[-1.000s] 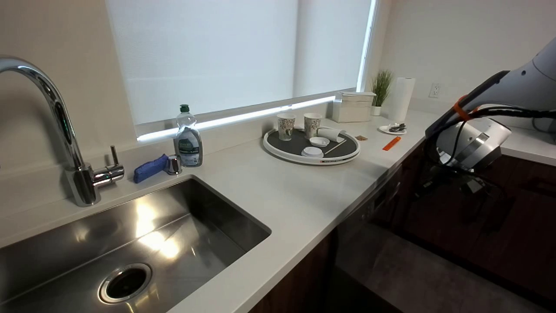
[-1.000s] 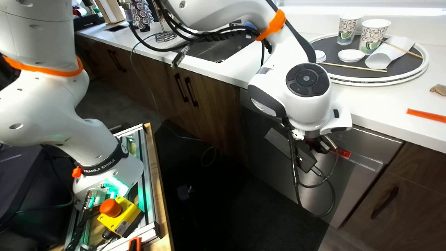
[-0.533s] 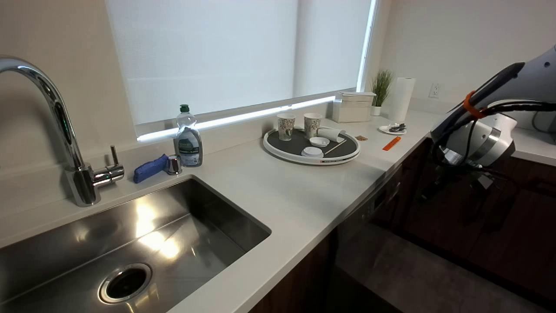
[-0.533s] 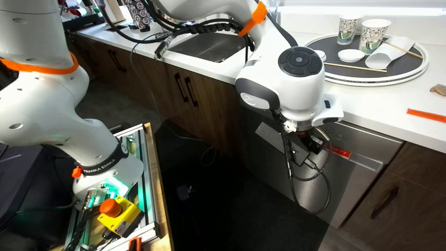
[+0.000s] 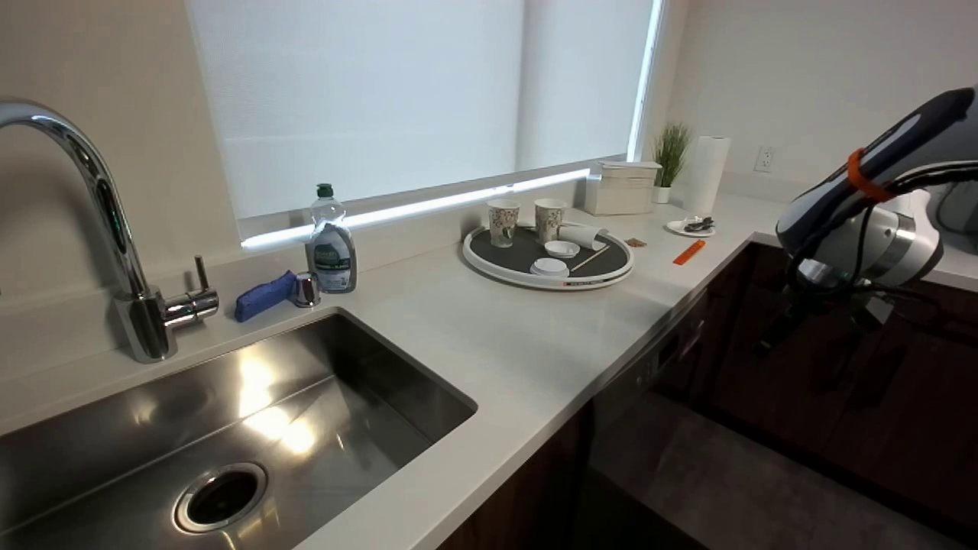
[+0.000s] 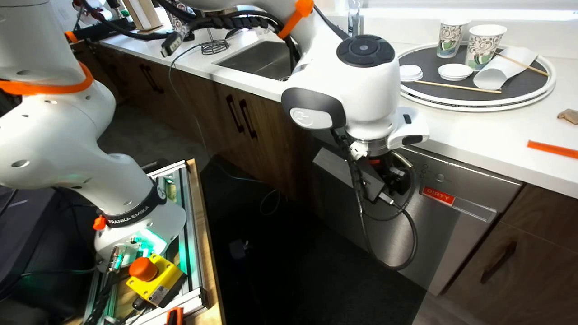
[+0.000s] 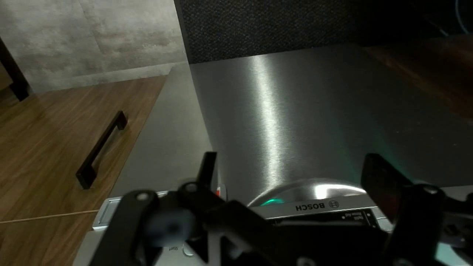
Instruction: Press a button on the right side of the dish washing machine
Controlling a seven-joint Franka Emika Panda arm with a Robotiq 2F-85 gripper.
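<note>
The dish washing machine (image 6: 433, 239) has a brushed steel front under the white counter, with a red DIRTY tag (image 6: 438, 196) beneath its control strip. A round button (image 6: 440, 177) shows on the right part of that strip. In the wrist view, the machine (image 7: 236, 111) fills the middle, and a button (image 7: 187, 250) beside the word Start is partly covered by a dark finger linkage. My gripper (image 7: 291, 158) stands open in front of the BOSCH strip, its fingers wide apart and nothing between them. In the exterior views its fingertips are dark and hard to make out.
The counter edge (image 6: 478, 169) overhangs the machine. A round tray (image 6: 478, 106) with paper cups and lids rests on the counter. Cables (image 6: 413, 243) loop below the wrist. A wooden cabinet with a dark handle (image 6: 499, 262) adjoins on the right. A sink (image 5: 359, 382) lies further along.
The arm has moved left along the machine's front in an exterior view, uncovering the DIRTY tag and the round button. My gripper's jaws have opened wider.
</note>
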